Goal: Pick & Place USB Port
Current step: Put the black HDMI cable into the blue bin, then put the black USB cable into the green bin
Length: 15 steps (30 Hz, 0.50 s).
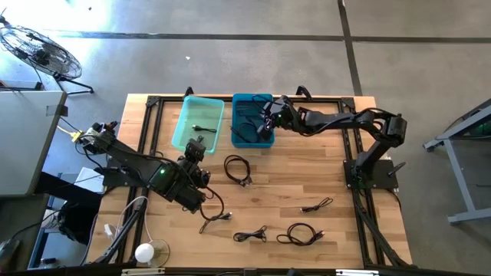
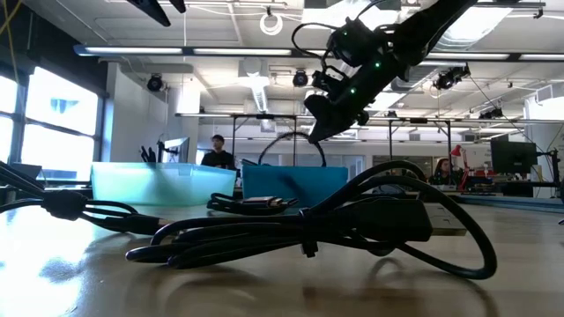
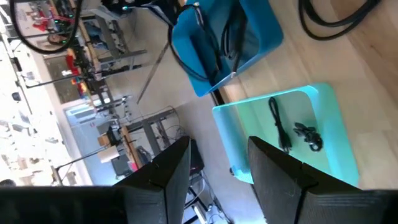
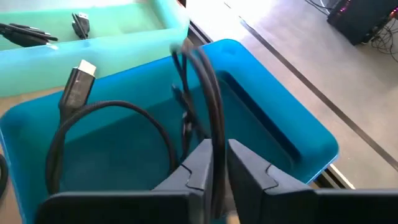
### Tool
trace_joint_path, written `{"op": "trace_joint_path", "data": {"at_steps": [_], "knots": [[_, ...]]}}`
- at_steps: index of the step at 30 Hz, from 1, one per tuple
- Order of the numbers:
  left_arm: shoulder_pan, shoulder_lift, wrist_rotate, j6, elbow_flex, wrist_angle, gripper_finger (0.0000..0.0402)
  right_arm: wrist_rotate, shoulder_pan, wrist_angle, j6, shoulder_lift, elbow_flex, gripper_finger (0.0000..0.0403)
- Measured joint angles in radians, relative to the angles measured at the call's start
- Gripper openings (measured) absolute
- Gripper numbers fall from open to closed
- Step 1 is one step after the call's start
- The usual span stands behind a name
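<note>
- The landmark was the blue bin, which stood at the far edge of the wooden table with the teal bin just off its left side.
- The right gripper hung over the blue bin, its arm reaching in from the base on the bin's right.
- In the right wrist view its fingers stood only narrowly apart with a black USB cable pinched between them; the cable looped up over the bin's inside, and its silver plug hung toward the wall next to the teal bin.
- More black cable lay coiled in the blue bin's bottom.
- The low view showed the right gripper raised above the blue bin, with a cable loop dangling from it toward the bin.
- The left gripper sat just beside the teal bin's near edge, to the near left of the blue bin; its fingers stood well apart and held nothing.
- Two short black cables lay inside the teal bin.
- On the table in front of the blue bin lay a coiled cable, and farther toward the near edge were three more: one, another and a third.
- A further cable trailed beside the left arm, near left of the blue bin.
</note>
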Motion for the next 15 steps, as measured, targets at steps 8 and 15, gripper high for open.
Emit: {"op": "trace_joint_path", "data": {"at_steps": [8, 15], "knots": [[0.0, 0.0, 0.015, 0.0, 0.0, 0.0, 0.0156, -0.032, 0.0, 0.006, 0.0, 0.0, 0.0, 0.0064], [0.0, 0.0, 0.026, -0.004, 0.0, 0.0, 0.0156, -0.074, 0.003, 0.027, -0.025, -0.011, 0.0, 0.0065]]}}
